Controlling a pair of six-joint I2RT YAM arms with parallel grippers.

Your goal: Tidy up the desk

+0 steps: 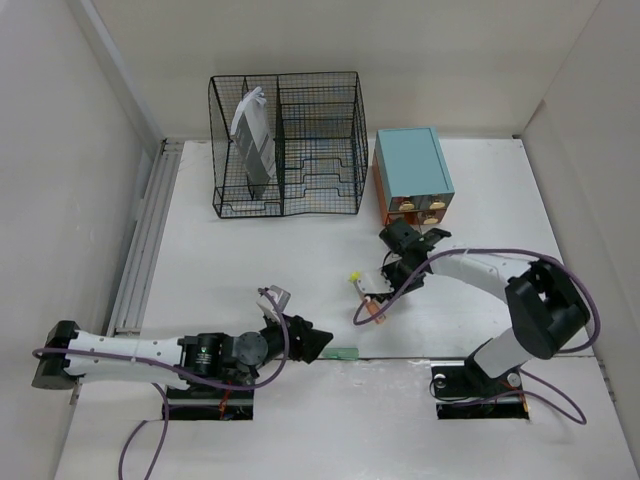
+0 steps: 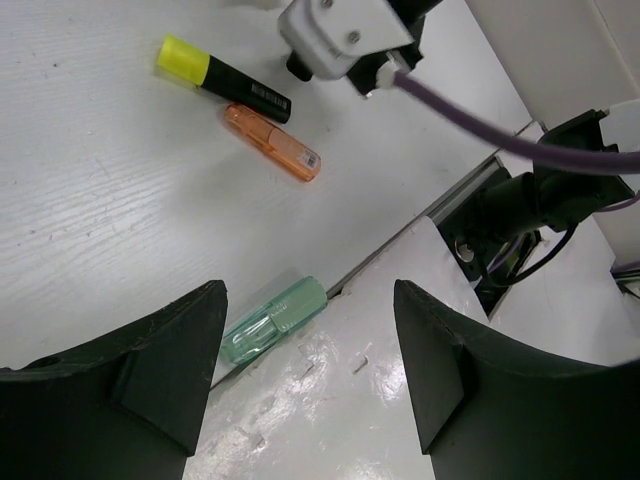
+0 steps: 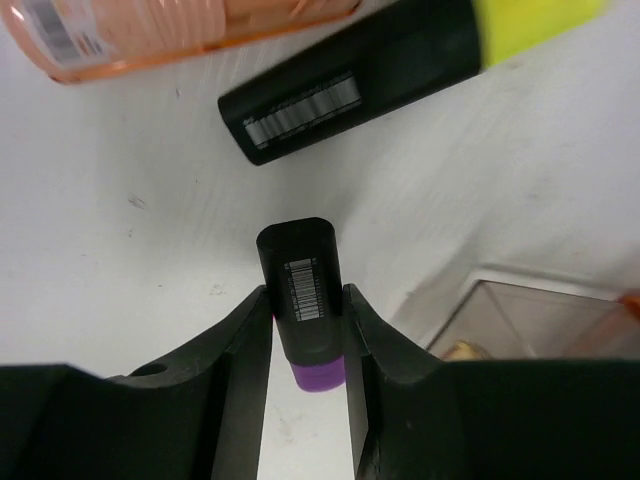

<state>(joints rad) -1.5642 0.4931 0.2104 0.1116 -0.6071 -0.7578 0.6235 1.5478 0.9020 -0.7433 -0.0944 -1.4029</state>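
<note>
Operator: Status of the right gripper (image 3: pixel 305 300)?

Technician: Clamped on 1 black marker (image 3: pixel 300 265) with a purple cap, beside 1 yellow highlighter (image 2: pixel 225 78).

Operator: Left gripper (image 2: pixel 308 300)?

Technician: Fingers apart, nothing held, over 1 green marker (image 2: pixel 275 320). The desk (image 1: pixel 250 250) lies beneath both arms, between white walls.

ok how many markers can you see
4. Yellow marker and orange marker lie side by side on the desk; green marker by the front seam; purple marker in the right hand. Others may be hidden.
</note>
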